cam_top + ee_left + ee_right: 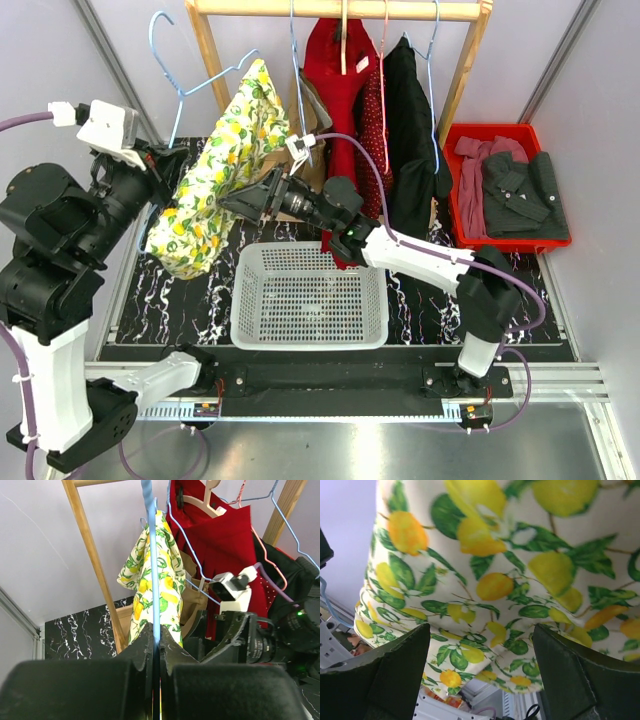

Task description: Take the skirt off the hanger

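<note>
Your lemon-print skirt (225, 165) hangs on the blue hanger (181, 92) left of the wooden rack (205, 45), over the bench (420, 300), with your left fingers (142, 647) pinched shut on the hanger's wire and your right fingers (400, 650) spread wide at the cloth, gripping nothing, near the white basket (310, 335).

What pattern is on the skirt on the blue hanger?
The skirt is white with yellow lemons and green leaves, clearest in the right wrist view.
</note>
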### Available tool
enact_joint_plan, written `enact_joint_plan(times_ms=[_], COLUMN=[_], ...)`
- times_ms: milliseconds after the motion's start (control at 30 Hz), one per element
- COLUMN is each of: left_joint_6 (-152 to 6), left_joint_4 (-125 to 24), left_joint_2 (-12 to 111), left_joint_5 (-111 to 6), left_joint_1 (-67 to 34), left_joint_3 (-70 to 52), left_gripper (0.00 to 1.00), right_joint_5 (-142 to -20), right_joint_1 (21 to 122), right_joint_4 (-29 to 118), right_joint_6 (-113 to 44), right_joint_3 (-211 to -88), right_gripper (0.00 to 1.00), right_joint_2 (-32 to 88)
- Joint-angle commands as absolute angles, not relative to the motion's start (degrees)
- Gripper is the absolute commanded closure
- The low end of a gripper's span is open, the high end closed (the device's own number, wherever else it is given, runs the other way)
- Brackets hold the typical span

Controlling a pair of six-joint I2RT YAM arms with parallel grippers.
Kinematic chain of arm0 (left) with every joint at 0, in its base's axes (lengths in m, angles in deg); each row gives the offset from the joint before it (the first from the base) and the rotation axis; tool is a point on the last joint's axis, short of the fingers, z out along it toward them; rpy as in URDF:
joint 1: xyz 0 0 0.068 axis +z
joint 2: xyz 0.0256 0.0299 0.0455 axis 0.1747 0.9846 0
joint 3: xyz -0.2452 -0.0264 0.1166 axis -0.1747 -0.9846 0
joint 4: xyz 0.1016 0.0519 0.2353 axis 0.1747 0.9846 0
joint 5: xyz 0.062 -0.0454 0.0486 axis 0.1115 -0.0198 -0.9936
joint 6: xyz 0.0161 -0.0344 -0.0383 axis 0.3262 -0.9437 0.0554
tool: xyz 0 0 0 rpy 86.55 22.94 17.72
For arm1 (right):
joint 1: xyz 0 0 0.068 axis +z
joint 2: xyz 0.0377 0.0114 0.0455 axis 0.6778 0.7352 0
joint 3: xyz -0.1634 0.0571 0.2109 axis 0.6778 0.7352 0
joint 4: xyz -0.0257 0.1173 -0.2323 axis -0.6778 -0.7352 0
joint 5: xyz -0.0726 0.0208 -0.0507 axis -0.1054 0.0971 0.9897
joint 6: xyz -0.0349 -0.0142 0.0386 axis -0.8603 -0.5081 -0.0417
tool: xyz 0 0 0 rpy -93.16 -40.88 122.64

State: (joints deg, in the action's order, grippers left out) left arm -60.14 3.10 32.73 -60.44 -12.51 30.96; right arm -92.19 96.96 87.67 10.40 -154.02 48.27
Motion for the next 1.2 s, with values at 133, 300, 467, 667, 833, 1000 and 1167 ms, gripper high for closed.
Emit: enact_joint_plan(times_ms=[133,300,467,667,833,1000,1167], left_joint_6=[-59.3,-60.5,-60.3,-59.6,-59.1,-57.8,-58.4], left_joint_4=[-2.1,-2.2,-2.2,-3.1,-3.5,-6.6,-9.0], left_joint_2=[31.4,31.5,30.6,30.0,29.3,27.8,27.8], left_joint_5=[-59.2,-58.3,-58.9,-60.5,-60.6,-65.0,-67.3], left_joint_1=[-12.7,-12.7,-12.6,-11.9,-11.9,-11.9,-11.9], left_joint_3=[33.8,33.3,31.3,28.5,25.4,19.5,12.9], left_gripper=[1.00,1.00,1.00,1.00,1.00,1.00,1.00], right_joint_5=[-92.8,-92.5,-93.1,-96.0,-100.0,-100.1,-97.9], right_joint_1=[96.6,96.4,96.3,96.3,96.2,98.9,103.1], right_joint_4=[88.4,89.5,95.1,100.3,102.0,85.5,65.5], right_joint_6=[8.3,7.7,11.8,19.4,21.1,3.4,-16.7], right_joint_3=[-148.2,-148.6,-152.3,-161.2,-164.1,-164.1,-167.9], right_gripper=[0.05,0.05,0.13,0.29,1.00,1.00,1.00], right_joint_2=[42.4,42.4,45.7,50.2,48.9,37.0,28.1])
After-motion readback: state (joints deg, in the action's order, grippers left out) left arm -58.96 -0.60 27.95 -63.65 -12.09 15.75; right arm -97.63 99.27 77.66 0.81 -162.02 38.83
